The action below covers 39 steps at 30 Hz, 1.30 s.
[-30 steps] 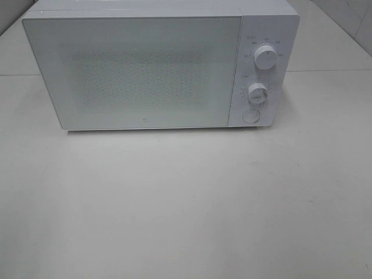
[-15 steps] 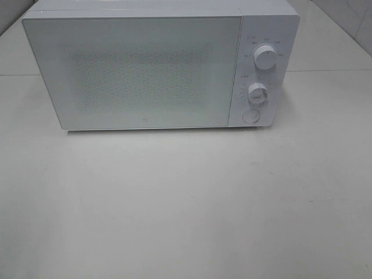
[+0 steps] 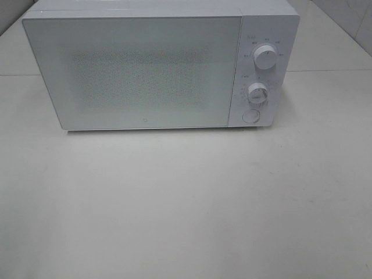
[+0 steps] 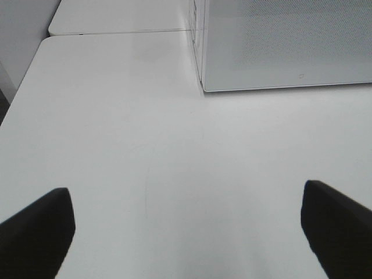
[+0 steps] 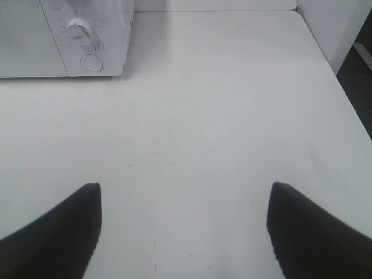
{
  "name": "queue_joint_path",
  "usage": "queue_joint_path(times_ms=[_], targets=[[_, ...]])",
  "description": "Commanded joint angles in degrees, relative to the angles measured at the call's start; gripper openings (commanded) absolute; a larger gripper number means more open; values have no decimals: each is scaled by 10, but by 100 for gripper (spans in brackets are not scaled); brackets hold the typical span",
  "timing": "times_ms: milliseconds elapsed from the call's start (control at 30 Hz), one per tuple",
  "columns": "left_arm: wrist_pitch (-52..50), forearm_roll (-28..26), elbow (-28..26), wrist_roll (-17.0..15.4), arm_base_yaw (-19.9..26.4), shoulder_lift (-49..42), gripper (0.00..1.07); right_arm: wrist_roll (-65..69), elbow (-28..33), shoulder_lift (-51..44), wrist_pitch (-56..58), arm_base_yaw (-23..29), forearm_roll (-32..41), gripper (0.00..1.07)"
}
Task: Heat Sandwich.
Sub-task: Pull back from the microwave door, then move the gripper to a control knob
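Observation:
The sandwich is out of view. A white microwave stands at the back of the white table with its door closed; two dials and a round button sit on its right panel. Neither arm shows in the high view. In the left wrist view my left gripper is open over bare table, with the microwave's lower left corner ahead. In the right wrist view my right gripper is open and empty, the microwave's control panel ahead of it.
The table's left edge and a seam to a second table top show in the left wrist view. The table's right edge and a white wall or cabinet show in the right wrist view.

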Motion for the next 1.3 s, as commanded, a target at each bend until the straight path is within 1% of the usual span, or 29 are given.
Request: queue_joint_path(times_ms=[33,200,300,433,467,700,767,1000,1067,1300], targets=[[-7,-1,2,-1,2,-17,104,-9,0,3,-6,-4,1,76],[-7,-1,2,-1,2,-17,104,-9,-21,40,-27,-4,3,76],[-7,-1,2,-1,2,-17,104,-9,-31,74,-61,-4,3,76],[-7,-1,2,-1,2,-17,104,-9,-31,100,-89,-4,3,76],[-7,-1,2,-1,2,-17,104,-9,-31,120,-112,-4,3,76],[-7,-1,2,-1,2,-17,104,-9,-31,174,-159,-4,3,76],[-7,-1,2,-1,2,-17,104,-9,-31,205,-180,-4,4,76],[-7,-1,2,-1,2,-17,104,-9,-31,258,-223,-4,3,76],[-7,-1,2,-1,2,-17,104,-9,-31,285,-250,-4,3,76],[-7,-1,2,-1,2,-17,104,-9,-31,335,-300,-4,3,76]])
